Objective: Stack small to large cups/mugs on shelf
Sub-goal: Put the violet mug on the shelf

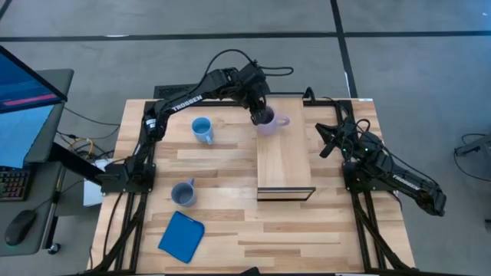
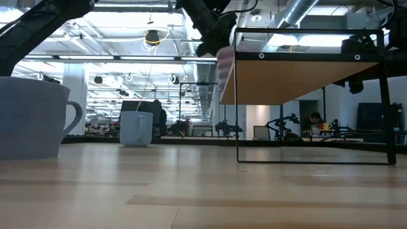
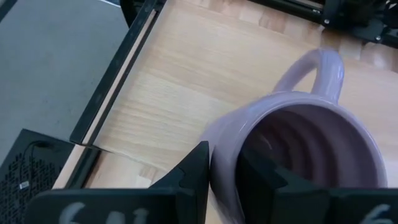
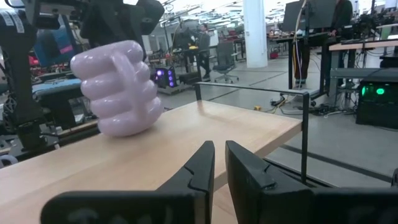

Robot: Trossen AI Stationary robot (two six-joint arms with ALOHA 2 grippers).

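- Gripping the pale purple ribbed ceramic mug [image 1: 268,121] with the left gripper [image 1: 259,115], at the far end of the long light-wood shelf board on its dark frame [image 1: 282,157].
- Pinching the mug's rim wall, one dark finger [image 3: 194,180] outside and the other inside the mouth, seen up close in the left wrist view with the pale purple mug [image 3: 298,155] filling the lower right part of it.
- Pointing the mug's loop handle [image 1: 283,120] toward the right arm's side, mouth upward.
- Showing in the right wrist view as a bulging, ribbed purple body [image 4: 118,87] sitting at or just above the shelf top [image 4: 186,146]; contact with the board impossible to confirm.
- Appearing in the low view only as a blurred purple shape [image 2: 225,67] at the shelf's edge [image 2: 305,79], under the dark left gripper [image 2: 216,28].
- Standing upright on the slatted wooden tabletop [image 1: 222,230]: the bright light blue handled mug [image 1: 202,129], left of the shelf, and the dull grey-blue handled mug [image 1: 183,193], nearer the front, both well apart from the shelf.
- Lying near the front left of the table: a flat blue square pad [image 1: 182,236].
- Waiting at the table's right edge: the right gripper [image 1: 326,140], fingers [image 4: 202,165] nearly together with only a slim gap, clasping nothing.
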